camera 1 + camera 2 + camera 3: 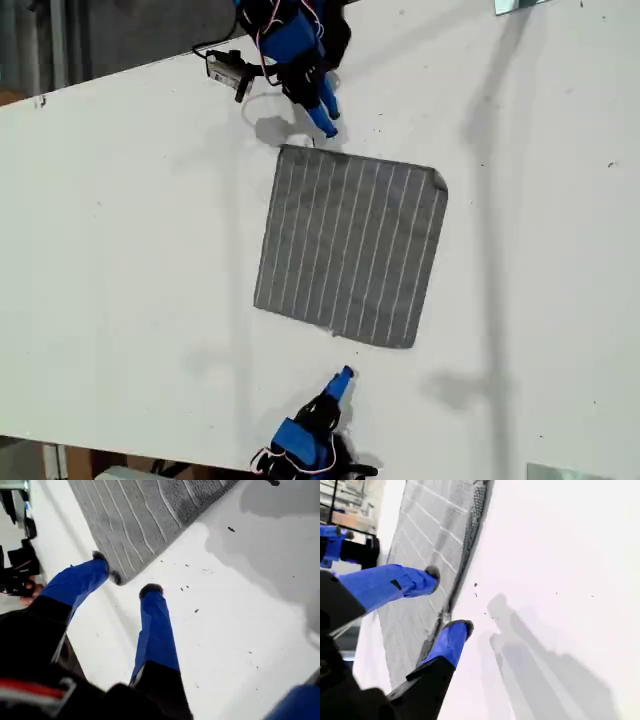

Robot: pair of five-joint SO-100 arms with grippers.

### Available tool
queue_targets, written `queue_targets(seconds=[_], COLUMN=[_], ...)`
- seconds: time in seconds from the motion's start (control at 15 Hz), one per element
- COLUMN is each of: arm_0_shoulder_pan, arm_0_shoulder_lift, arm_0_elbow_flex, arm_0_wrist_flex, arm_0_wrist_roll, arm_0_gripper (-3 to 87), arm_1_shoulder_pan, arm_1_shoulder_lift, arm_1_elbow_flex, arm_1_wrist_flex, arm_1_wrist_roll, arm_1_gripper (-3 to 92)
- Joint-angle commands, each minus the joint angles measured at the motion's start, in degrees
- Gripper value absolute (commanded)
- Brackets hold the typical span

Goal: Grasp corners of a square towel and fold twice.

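The grey pinstriped towel lies flat and unfolded on the white table. All its corners show in the exterior view, and the upper right corner curls slightly. My first gripper comes in from the exterior view's top. It is open, and its fingertips hang just beyond the towel's upper edge. My second gripper reaches in from the exterior view's bottom. It is open over the bare table, just short of the towel's near edge.
A small grey camera juts from the first arm towards the exterior view's left. Pale objects sit at that view's top right and bottom right edges. Arm shadows fall on the table beside the towel.
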Motion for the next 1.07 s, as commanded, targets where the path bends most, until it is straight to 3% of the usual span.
queue_targets(seconds=[0.0,0.6,0.73,0.87,1.0], arm_0_shoulder_pan=[-17.6,-17.4,-17.0,-15.6,-11.5], arm_0_shoulder_lift=[-3.0,-3.0,-3.1,0.2,-4.2], arm_0_elbow_flex=[0.1,0.1,0.2,-2.5,-14.2], arm_0_wrist_flex=[0.4,0.4,0.3,0.3,2.0], arm_0_wrist_roll=[-32.5,-32.5,-32.3,-31.6,-30.7], arm_0_gripper=[16.1,16.7,18.9,19.6,19.2], arm_1_shoulder_pan=[6.9,5.4,9.8,14.0,12.0], arm_1_shoulder_lift=[-1.4,-1.8,-5.0,-36.7,-78.7], arm_1_elbow_flex=[-0.3,0.8,-3.1,-28.0,-62.8], arm_1_wrist_flex=[0.4,-1.8,-5.3,-4.0,4.2], arm_1_wrist_roll=[-8.0,-8.3,-15.2,-23.5,-28.7], arm_1_gripper=[22.6,25.1,26.6,28.8,33.0])
